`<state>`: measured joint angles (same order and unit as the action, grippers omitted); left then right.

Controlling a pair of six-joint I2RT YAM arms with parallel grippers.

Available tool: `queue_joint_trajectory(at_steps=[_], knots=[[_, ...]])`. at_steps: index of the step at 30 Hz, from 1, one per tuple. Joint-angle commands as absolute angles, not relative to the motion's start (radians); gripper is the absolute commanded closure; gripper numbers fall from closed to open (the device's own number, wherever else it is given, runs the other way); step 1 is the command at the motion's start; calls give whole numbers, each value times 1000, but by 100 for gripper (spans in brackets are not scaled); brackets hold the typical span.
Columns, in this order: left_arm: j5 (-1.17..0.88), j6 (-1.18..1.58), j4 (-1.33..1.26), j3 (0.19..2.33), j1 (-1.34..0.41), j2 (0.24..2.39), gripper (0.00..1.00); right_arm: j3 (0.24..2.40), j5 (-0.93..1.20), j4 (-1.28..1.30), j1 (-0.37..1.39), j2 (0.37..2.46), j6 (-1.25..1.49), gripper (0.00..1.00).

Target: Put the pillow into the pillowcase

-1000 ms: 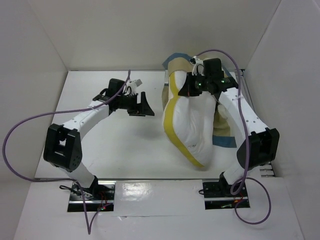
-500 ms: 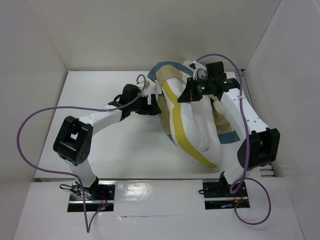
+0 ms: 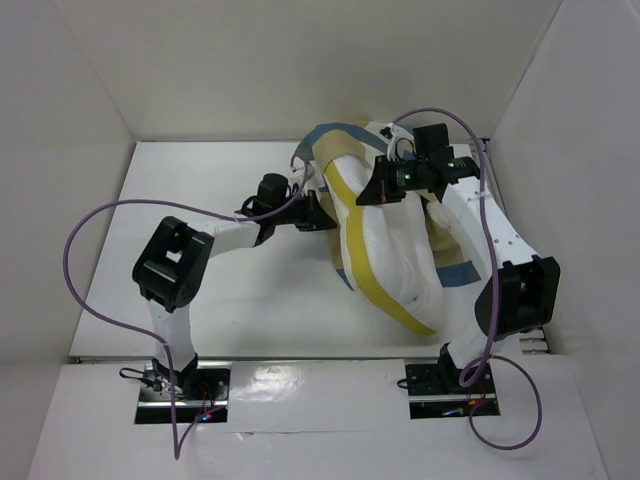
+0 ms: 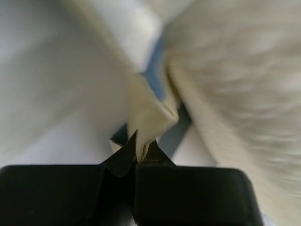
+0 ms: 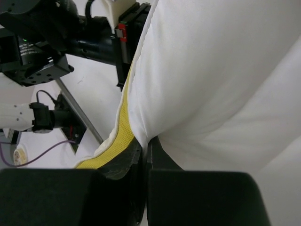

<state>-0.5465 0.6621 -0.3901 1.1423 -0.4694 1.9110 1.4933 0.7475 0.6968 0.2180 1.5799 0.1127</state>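
The pillow (image 3: 392,250), white with a yellow band along its edge, lies tilted at the right of the table. Its upper end sits in the blue, tan and cream pillowcase (image 3: 336,142), which also shows under its right side. My right gripper (image 3: 386,187) is shut on a pinch of the pillow's white cloth (image 5: 211,70) beside the yellow band; in its wrist view this gripper (image 5: 146,141) has no gap. My left gripper (image 3: 318,212) is at the pillowcase's left edge. In its wrist view the left gripper (image 4: 141,145) is shut on a cream fold of the pillowcase (image 4: 151,113).
White walls (image 3: 90,90) close in the table (image 3: 200,290) on three sides. Purple cables (image 3: 110,215) loop from both arms. The arm bases (image 3: 180,385) stand at the near edge. The left arm's elbow (image 3: 172,265) is folded over the left half of the table.
My left gripper moved right to the pillowcase's edge and shut on a fold of it. The pillow shifted as the right arm moved a little.
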Motion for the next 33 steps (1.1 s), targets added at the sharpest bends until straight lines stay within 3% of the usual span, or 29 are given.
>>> queue_joint_trajectory(at_steps=[1, 4, 7, 8, 10, 12, 15, 16, 20, 23, 27, 33], knots=[[-765, 767, -555, 1210, -445, 1924, 100, 1502, 674, 624, 247, 1554, 112, 100], [-857, 888, -662, 1222, -417, 1901, 100, 1581, 528, 632, 268, 1592, 133, 100], [-971, 1033, -696, 1400, -391, 1890, 100, 1889, 240, 730, 267, 1675, 121, 100], [-1023, 1078, -739, 1460, -391, 1890, 100, 2096, 147, 771, 267, 1721, 109, 100], [-1070, 1202, -781, 1636, -391, 1902, 100, 2298, 88, 805, 290, 1765, 72, 100], [-1118, 1299, -840, 1669, -382, 1893, 100, 2465, 55, 818, 380, 1812, 42, 100], [-1138, 1475, -1104, 1466, -348, 1794, 100, 2262, 8, 757, 530, 1824, 41, 100], [-1138, 1526, -1200, 1264, -338, 1763, 100, 2175, -6, 732, 567, 1835, 60, 100], [-1124, 1707, -1559, 803, -304, 1664, 100, 1765, 60, 568, 672, 1948, 156, 100], [-1126, 1779, -1719, 572, -304, 1617, 100, 1709, 60, 497, 681, 2080, 233, 100], [-1161, 1691, -1552, 512, -304, 1494, 100, 1808, 69, 517, 623, 2178, 265, 100], [-1151, 1298, -932, 664, -304, 1266, 100, 2067, 11, 592, 545, 2290, 284, 100]])
